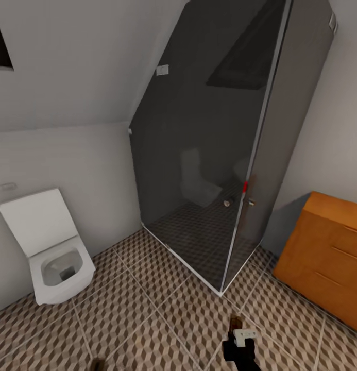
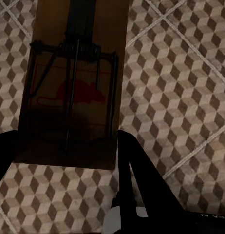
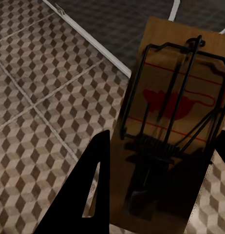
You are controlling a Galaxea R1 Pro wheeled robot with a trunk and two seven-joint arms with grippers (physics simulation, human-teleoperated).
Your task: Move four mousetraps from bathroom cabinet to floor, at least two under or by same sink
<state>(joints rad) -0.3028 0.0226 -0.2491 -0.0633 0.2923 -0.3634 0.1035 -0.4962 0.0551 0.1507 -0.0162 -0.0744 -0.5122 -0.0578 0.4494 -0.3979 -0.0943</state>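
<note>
Soft even light, dim shadowed wrist views, slightly blurry render

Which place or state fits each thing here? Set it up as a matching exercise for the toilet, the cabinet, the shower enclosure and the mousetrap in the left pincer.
Things:
1. toilet
2. cabinet
3. shower enclosure
4. mousetrap

Places or states:
A. orange-brown, at the head view's right edge
B. held between dark fingers above the bathroom floor
C. white, lid up, against the wall at the head view's left
D. dark glass, in the corner between the other two fixtures

Pairs: 1-C, 2-A, 3-D, 4-B
</note>
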